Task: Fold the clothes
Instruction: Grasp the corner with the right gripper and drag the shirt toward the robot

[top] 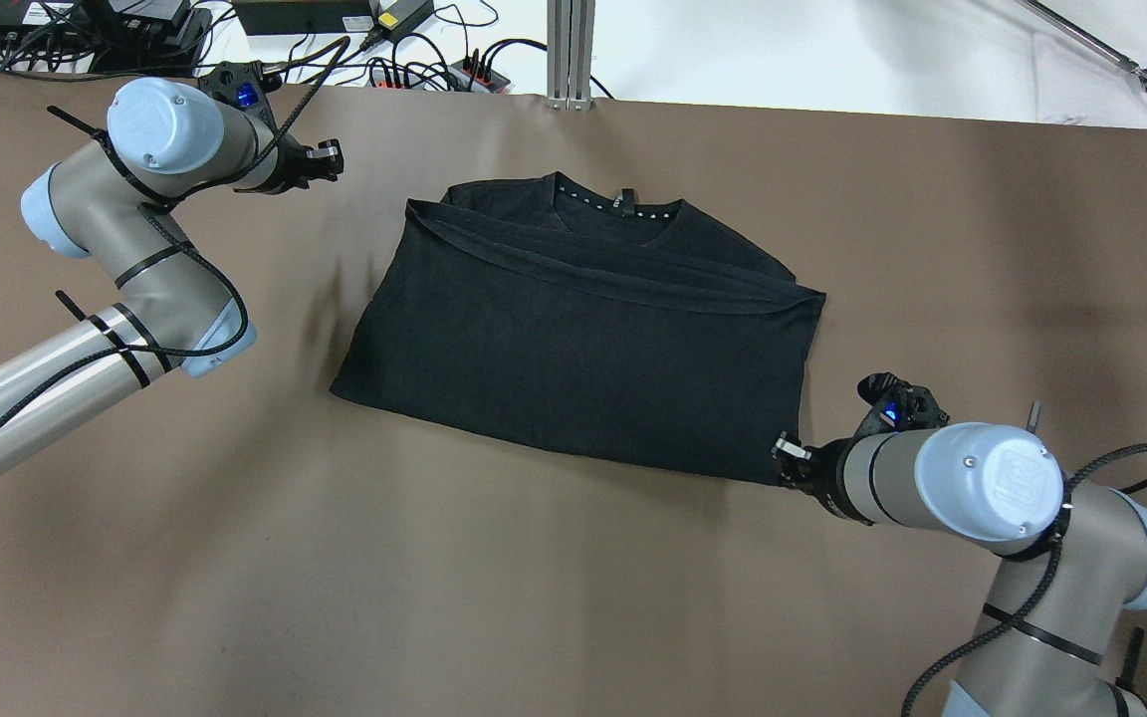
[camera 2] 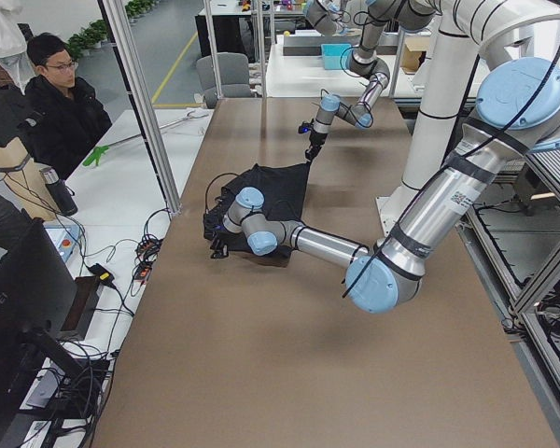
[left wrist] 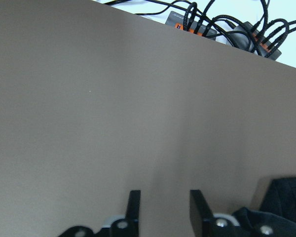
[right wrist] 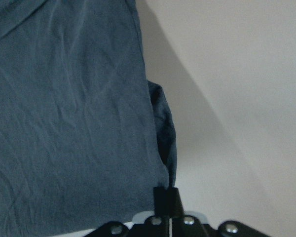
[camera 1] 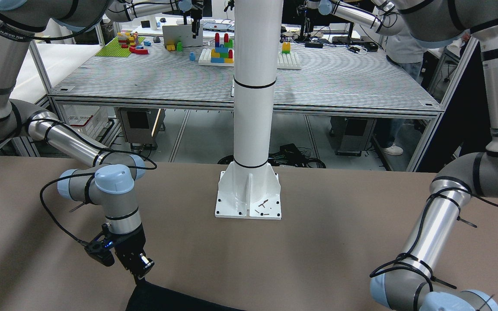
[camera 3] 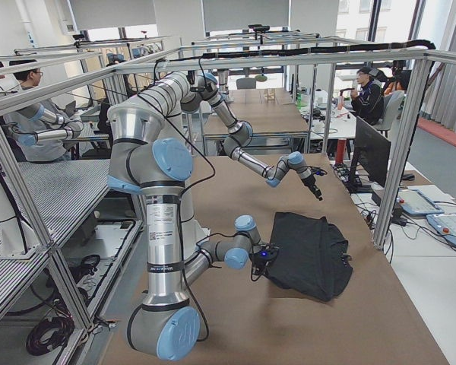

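A soft black fabric garment is spread over the middle of the brown desk, its near right corner held up off it. Its upper part is folded down in a band across the body, and the neckline with its row of small pale dots lies at the far edge. The right pincer is above the desk at the garment's near right corner, its fingers pressed together on that corner of cloth. The left pincer is over bare desk near the garment's far left corner, clear of the fabric, with its two fingers parted and nothing between them.
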`<state>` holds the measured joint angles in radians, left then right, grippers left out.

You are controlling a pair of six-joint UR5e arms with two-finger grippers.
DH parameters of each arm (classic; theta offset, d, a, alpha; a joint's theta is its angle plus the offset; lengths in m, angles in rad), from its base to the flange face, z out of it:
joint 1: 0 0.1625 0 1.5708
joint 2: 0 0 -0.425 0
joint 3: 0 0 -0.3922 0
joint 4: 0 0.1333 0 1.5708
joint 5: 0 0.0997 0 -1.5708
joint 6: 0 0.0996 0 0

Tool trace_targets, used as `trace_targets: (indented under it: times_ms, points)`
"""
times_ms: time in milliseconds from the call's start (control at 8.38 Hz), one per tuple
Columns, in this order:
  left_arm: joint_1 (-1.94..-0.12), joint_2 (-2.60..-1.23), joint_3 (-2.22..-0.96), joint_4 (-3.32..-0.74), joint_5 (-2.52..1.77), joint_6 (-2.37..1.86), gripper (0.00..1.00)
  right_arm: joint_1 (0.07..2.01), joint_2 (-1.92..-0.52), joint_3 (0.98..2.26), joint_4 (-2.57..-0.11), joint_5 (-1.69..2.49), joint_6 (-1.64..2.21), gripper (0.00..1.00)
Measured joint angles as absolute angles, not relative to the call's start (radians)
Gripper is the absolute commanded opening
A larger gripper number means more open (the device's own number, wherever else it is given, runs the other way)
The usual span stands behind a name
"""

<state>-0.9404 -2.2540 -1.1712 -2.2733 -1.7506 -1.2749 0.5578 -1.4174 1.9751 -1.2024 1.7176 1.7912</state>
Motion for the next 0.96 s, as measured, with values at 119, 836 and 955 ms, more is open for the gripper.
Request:
trace_targets:
  times_ms: [119, 836, 955]
  points:
    - [-0.940, -2.257, -1.172, -2.273, -1.751, -1.276, 0.45, 0.556, -1.456, 2.017, -1.198, 1.839, 1.796, 0.00]
    - [-0.932, -2.238, -1.197, -2.269, -1.766, -1.292, 0.54, 0.265, -1.489, 2.152, -1.175, 2.261, 1.801, 0.95]
    - [-0.931, -2.219, -1.224, -2.268, -1.785, -1.298, 0.66, 0.227, -1.482, 2.147, -1.175, 2.254, 1.800, 0.95]
